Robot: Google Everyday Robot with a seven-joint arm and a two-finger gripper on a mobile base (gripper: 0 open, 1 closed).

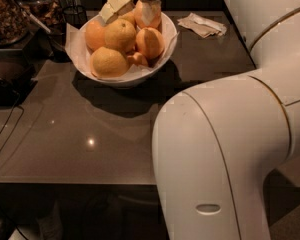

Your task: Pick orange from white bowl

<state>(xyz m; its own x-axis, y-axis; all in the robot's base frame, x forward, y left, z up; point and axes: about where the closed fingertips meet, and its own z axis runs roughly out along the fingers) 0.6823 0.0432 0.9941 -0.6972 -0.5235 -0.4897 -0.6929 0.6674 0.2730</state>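
The white bowl (140,76) stands at the back of the dark table, lined with white paper and piled with oranges. Yellowish oranges lie at the front left (108,62) and in the middle (120,34); a deeper-orange one (150,42) lies at the right and a small one (137,59) below it. My gripper (149,4) comes down from the top edge onto the orange (139,17) at the back right of the pile and covers part of it.
My white arm (225,149) fills the right and lower right. A crumpled napkin (202,25) lies right of the bowl. A jar of brown food (7,14) and dark containers stand at the left. A black cable (5,134) runs down the left edge.
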